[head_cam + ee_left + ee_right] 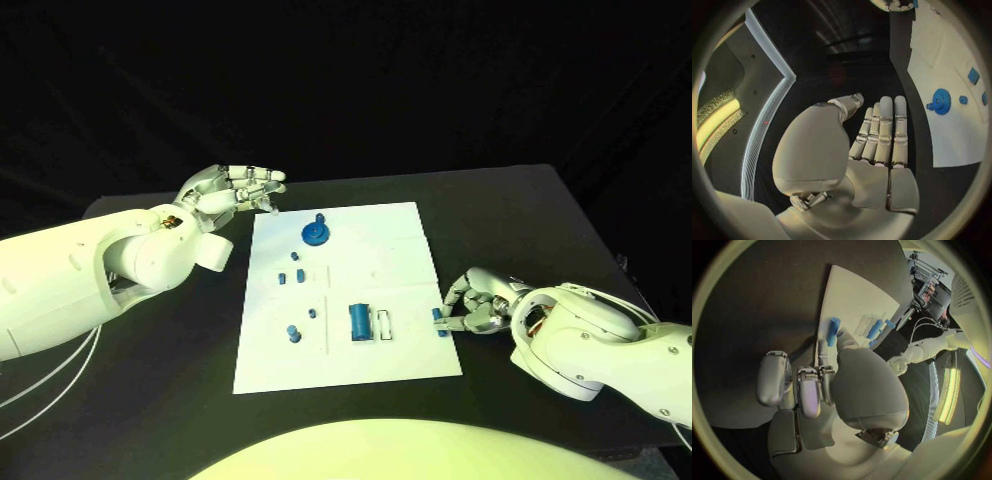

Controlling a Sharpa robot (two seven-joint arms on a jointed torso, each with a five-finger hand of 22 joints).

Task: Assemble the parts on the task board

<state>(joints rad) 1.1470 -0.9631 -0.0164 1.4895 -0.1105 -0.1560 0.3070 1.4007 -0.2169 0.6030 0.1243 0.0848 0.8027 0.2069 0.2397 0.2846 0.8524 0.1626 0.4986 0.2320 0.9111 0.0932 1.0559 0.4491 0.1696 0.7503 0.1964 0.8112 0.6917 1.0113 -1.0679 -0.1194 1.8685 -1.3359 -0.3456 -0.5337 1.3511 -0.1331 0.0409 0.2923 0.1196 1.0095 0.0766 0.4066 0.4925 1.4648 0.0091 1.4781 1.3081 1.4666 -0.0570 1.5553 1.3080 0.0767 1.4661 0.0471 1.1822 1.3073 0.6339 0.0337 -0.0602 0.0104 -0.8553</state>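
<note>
The white task board (389,250) lies in the middle of the table. A blue gear (316,234) stands near its far end, also seen from the left wrist (941,101). Several small blue pegs (299,276) and a blue block (359,322) sit lower down the board. At the board's right edge my right hand (476,303) is about to pinch a small blue peg (438,318) between thumb and fingertips; the right wrist view shows the peg (833,331) at the board's rim. My left hand (231,188) hovers beyond the board's far left corner, fingers straight (879,130), holding nothing.
An empty white-rimmed slot (384,325) lies beside the blue block. Black table (519,220) surrounds the board, with its far edge close behind the left hand. The left forearm (101,270) hangs over the table's left side.
</note>
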